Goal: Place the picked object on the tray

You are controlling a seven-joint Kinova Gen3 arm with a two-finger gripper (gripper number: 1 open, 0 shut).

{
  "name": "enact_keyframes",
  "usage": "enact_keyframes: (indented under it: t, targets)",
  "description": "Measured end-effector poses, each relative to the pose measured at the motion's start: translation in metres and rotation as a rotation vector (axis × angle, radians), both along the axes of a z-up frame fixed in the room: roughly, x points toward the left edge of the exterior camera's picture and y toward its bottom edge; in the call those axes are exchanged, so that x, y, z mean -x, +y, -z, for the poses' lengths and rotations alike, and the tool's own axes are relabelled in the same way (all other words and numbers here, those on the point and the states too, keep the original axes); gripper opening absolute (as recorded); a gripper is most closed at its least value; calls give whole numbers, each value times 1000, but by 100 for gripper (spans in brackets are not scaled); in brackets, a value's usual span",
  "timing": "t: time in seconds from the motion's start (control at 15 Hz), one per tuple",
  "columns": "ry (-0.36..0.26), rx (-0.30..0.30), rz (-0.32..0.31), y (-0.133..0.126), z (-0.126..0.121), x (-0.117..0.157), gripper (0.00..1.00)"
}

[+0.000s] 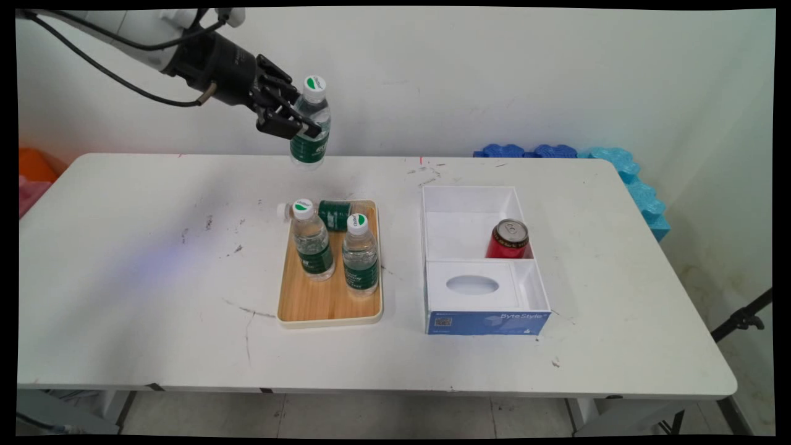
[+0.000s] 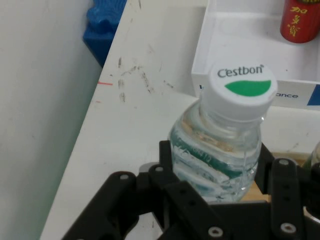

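Observation:
My gripper (image 1: 295,121) is shut on a clear water bottle (image 1: 311,123) with a green label and white cap, held upright high above the table's far side. In the hand view the same bottle (image 2: 222,145) fills the centre, its white Cestbon cap (image 2: 241,90) facing the camera, with the black fingers (image 2: 170,165) on both sides of its body. Below it a wooden tray (image 1: 309,303) carries two upright bottles (image 1: 312,244) (image 1: 360,256) and one lying bottle (image 1: 337,214) at its far end.
A white open box (image 1: 473,204) with a blue front stands right of the tray, with a red can (image 1: 508,240) in its far compartment. Blue foam pieces (image 1: 624,167) lie at the table's far right corner. An orange object (image 1: 34,165) sits at the left edge.

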State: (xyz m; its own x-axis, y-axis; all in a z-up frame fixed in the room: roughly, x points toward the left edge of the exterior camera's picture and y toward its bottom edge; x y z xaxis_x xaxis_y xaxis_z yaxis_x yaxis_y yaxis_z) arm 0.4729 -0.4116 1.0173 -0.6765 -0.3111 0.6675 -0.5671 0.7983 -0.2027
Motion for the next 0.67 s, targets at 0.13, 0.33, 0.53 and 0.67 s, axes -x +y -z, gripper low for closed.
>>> enact_keyframes:
  t: [0.13,0.33,0.53,0.67]
  targets:
    - [14,-15,-8,1,4,-3,0]
    - [33,-37,-13,4,9,-8,0]
    - [61,-74,-21,9,22,-18,0]
    - [77,-99,-25,15,31,-25,0]
